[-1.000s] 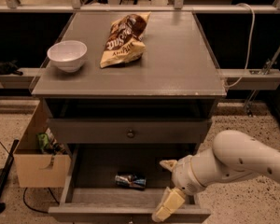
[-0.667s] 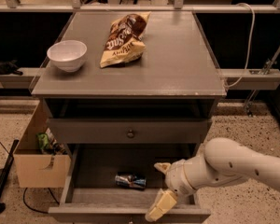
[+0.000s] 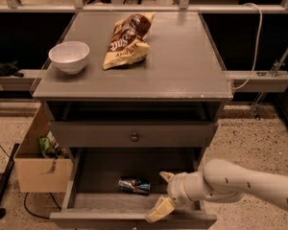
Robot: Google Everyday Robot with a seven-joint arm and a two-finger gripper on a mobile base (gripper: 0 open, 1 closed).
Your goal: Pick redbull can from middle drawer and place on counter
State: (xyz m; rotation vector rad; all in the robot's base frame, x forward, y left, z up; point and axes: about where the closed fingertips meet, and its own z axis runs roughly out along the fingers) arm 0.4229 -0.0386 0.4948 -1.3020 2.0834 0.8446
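The redbull can (image 3: 134, 185) lies on its side on the grey floor of the open middle drawer (image 3: 91, 176), near its middle. My gripper (image 3: 161, 193) hangs over the drawer's front right part, just right of the can and not touching it. Its two cream fingers are spread apart, one finger (image 3: 165, 176) pointing back and the other down toward the drawer's front edge. The gripper is open and empty. The white arm (image 3: 245, 181) comes in from the right. The grey counter (image 3: 177, 56) tops the cabinet.
A white bowl (image 3: 69, 56) and a yellow-brown chip bag (image 3: 127, 40) lie on the counter. A shut drawer with a round knob (image 3: 134, 137) sits above the open one. A cardboard box (image 3: 38, 162) stands on the floor to the left of the cabinet.
My gripper and arm have moved left over the open drawer, closer to the can. The can has not moved.
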